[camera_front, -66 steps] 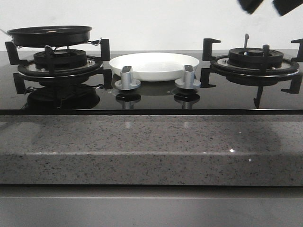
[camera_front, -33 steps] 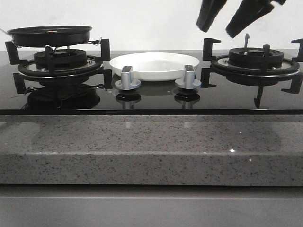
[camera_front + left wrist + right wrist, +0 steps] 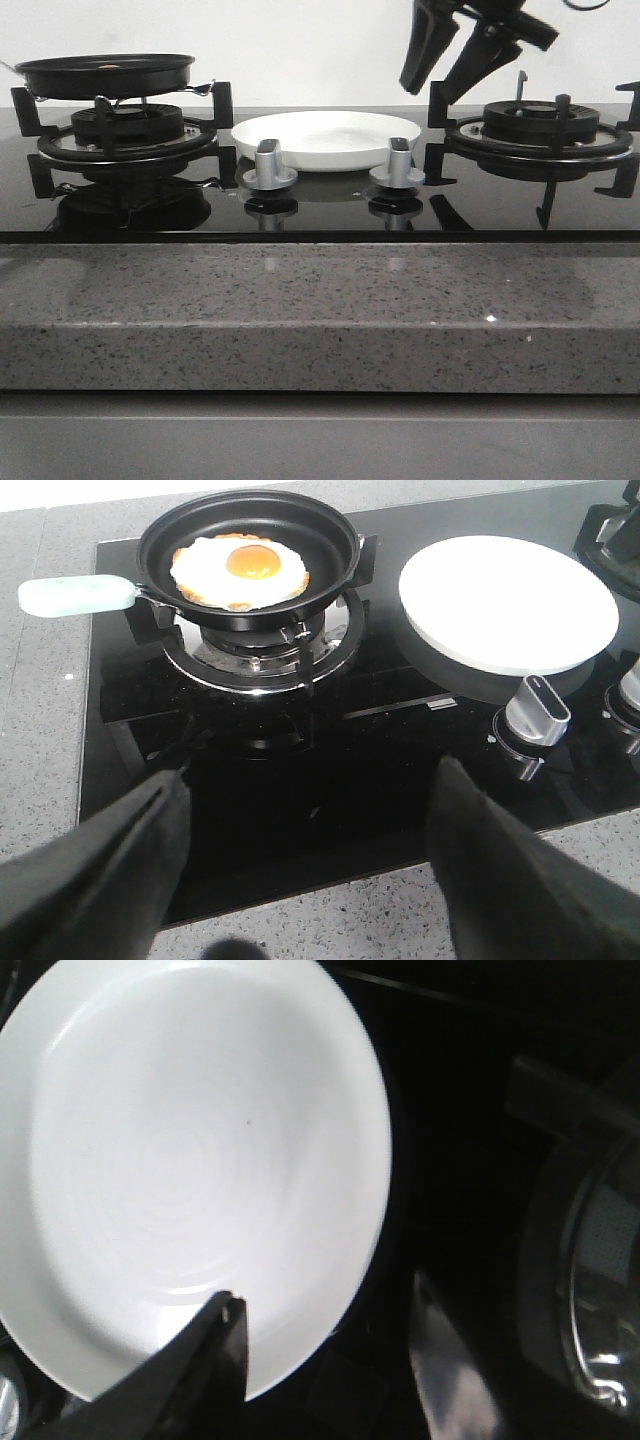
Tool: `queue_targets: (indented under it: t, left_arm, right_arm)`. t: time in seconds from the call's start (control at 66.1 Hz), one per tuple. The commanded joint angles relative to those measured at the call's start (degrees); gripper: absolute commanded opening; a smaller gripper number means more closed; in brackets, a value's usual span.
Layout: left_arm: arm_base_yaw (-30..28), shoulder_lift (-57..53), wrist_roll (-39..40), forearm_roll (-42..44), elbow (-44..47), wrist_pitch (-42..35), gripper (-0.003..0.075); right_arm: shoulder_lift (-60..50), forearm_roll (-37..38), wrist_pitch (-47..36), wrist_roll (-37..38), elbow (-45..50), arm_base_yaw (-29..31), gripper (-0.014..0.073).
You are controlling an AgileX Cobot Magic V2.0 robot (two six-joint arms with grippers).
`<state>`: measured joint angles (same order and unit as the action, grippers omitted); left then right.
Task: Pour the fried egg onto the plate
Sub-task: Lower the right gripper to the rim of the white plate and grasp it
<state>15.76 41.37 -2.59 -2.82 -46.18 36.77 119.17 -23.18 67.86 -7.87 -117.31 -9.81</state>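
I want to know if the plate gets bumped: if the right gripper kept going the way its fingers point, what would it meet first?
Probably the right-hand rim of the plate: the open right gripper points down-left at it, though depth is uncertain.

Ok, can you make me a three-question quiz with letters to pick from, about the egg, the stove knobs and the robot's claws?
1. Where is the fried egg?
A. on the plate
B. in the black pan
C. on the counter

2. How many silver knobs stand in front of the plate?
A. one
B. two
C. four

3. What is the right gripper doing?
A. hanging open with nothing in it
C. gripping the plate
B. holding the pan handle

Answers:
1. B, the left wrist view shows the egg lying in the pan on the left burner, and the plate is bare.
2. B, the front view shows the left knob and the right knob.
3. A, its fingers are spread apart in the air, above the gap between the plate and the right burner.
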Motion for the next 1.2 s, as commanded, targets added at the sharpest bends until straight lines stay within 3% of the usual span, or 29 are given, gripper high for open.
queue_targets:
  t: [0.0, 0.242, 0.545, 0.757, 1.181]
  left_arm:
    - [0.5, 0.1, -0.1, -0.3, -1.6, -3.7, 0.0501]
    - [0.5, 0.1, -0.1, -0.3, -1.6, -3.7, 0.0501]
    - [0.5, 0.1, -0.1, -0.3, -1.6, -3.7, 0.0501]
    - [0.5, 0.1, -0.1, -0.3, -1.6, -3.7, 0.0501]
    - [0.5, 0.1, -0.1, -0.3, -1.6, -3.7, 0.0501]
  right_arm:
    - [-1.1, -1.2, 0.5, -0.4, -4.8, 0.4, 0.0392]
    - [3.7, -0.8, 3.8, -0.4, -10.6, 0.4, 0.0392]
    - [5.5, -0.8, 4.3, -0.4, -10.6, 0.3, 0.0389]
    - [5.5, -0.8, 5.2, -0.7, -10.5, 0.3, 0.0297]
    - [5.5, -1.0, 5.3, -0.7, -9.9, 0.3, 0.0295]
